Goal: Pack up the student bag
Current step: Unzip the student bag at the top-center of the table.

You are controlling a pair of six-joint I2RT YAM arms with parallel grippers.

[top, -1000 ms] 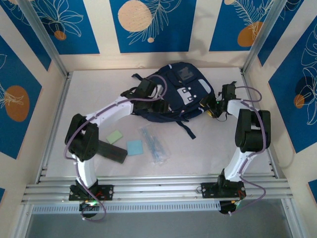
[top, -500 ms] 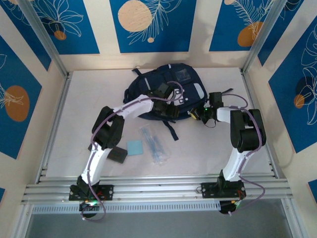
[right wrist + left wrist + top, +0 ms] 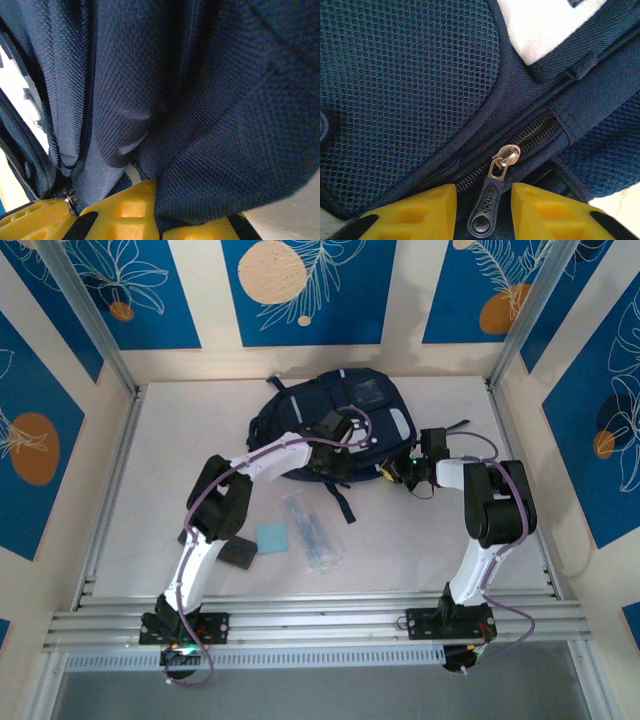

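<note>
Left hand (image 3: 481, 196) part-open astride zipper pull (image 3: 488, 216); right hand (image 3: 157, 220) clamps student bag (image 3: 200, 100) fabric. Risk: pull slips, pinch off-centre.

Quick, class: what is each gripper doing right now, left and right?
Left gripper: open, zipper pull between its fingers, not yet gripped.
Right gripper: closed, holding a fold of the student bag.

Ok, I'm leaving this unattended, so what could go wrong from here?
The zipper pull sits between the fingers of the left gripper but isn't pinched yet; closing might miss the small tab. The right gripper pinches only a fold of the bag; if that slips, the bag may slide instead of unzipping.
</note>
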